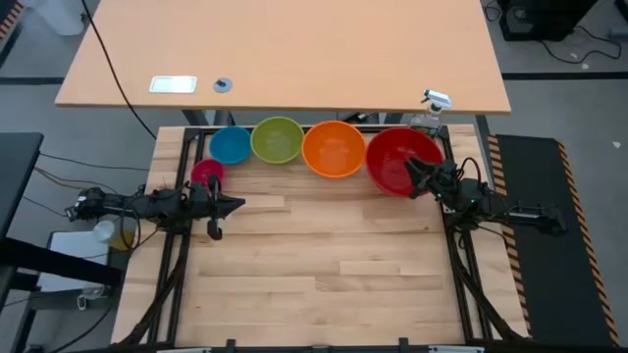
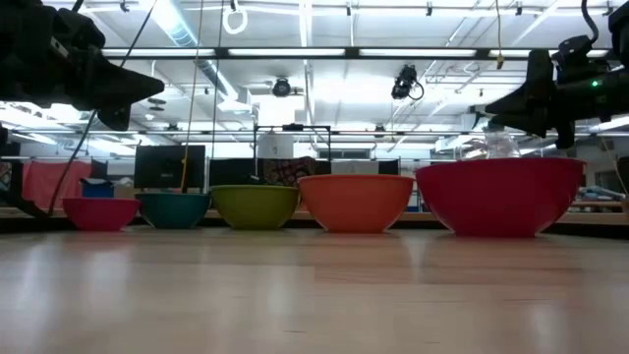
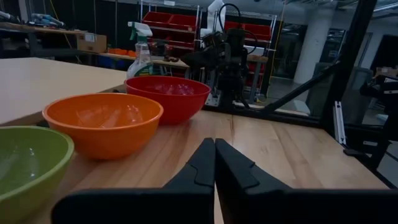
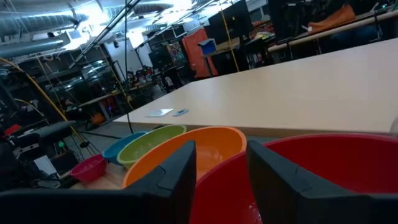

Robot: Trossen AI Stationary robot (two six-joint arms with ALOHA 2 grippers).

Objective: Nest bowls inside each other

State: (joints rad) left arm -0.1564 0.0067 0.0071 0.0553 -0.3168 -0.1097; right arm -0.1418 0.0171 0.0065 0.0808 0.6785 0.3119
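Note:
Five bowls stand in a row along the table's far edge, each on its base: pink, blue, green, orange and red. My left gripper is shut with nothing in it. It hovers above the table just near of the pink bowl and points toward the table's right. My right gripper is open and hangs over the red bowl's near-right part. In the low view it is clear above that bowl.
A spray bottle stands just behind the red bowl. Beyond the work table is a light-coloured desk with a white card and a small round object. The near half of the wooden tabletop is bare.

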